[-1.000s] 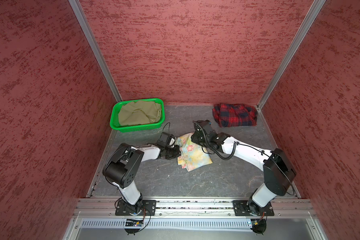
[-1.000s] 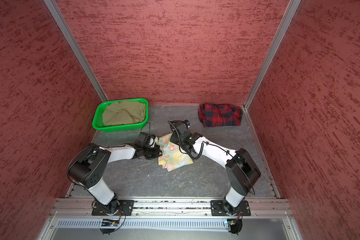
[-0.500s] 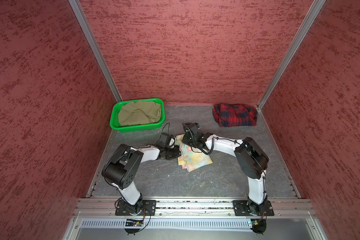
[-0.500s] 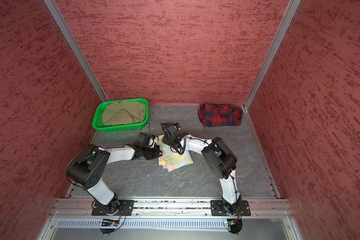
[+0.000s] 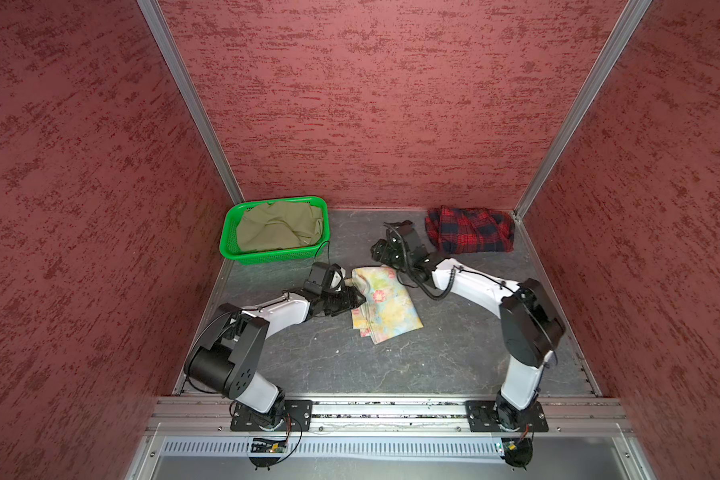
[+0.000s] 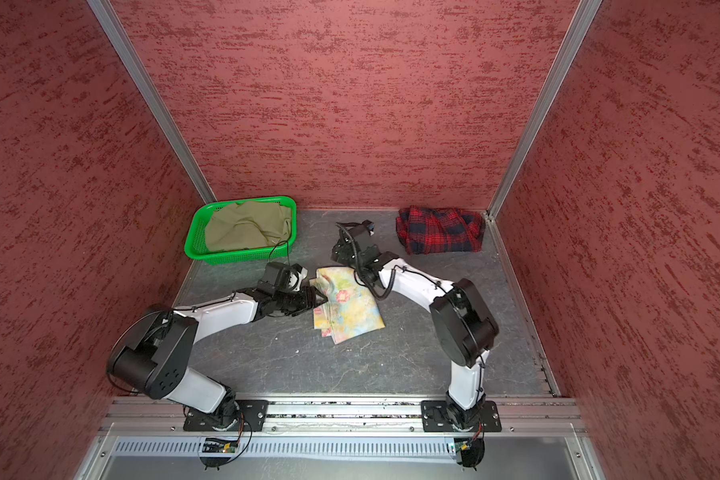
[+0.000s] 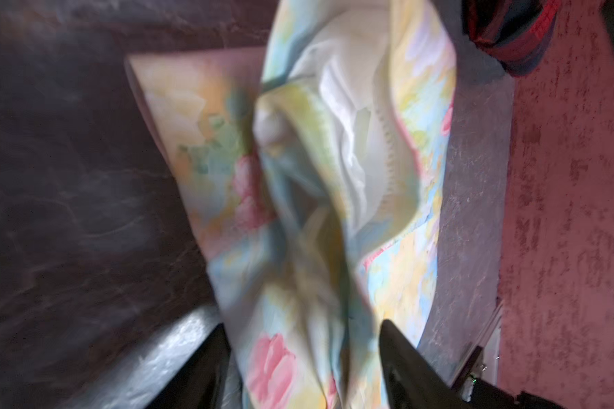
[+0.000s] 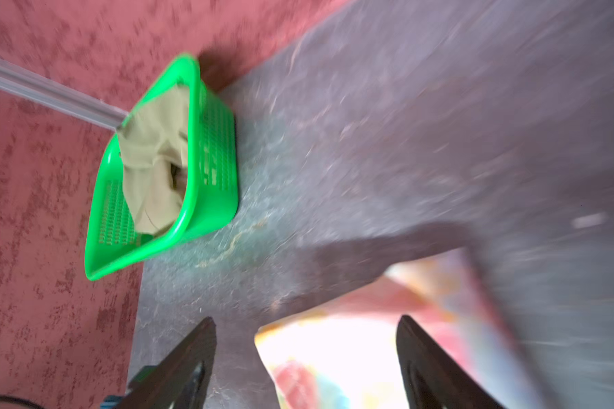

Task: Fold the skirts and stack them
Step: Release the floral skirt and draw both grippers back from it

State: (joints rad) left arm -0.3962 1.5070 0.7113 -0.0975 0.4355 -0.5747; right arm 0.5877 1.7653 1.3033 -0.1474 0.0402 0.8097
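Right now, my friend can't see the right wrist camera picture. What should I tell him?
A green basket holding the olive skirt sits on the grey table beside a red wall. The right gripper is open, with the blurry flowery skirt showing between its fingers.

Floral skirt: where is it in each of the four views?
Top view: floral skirt mid-table, between the arms.
Top view: same spot.
Left wrist: fills the middle.
Right wrist: blurred, seen between right gripper fingers.
Shared landmark: green basket, absent from left wrist.
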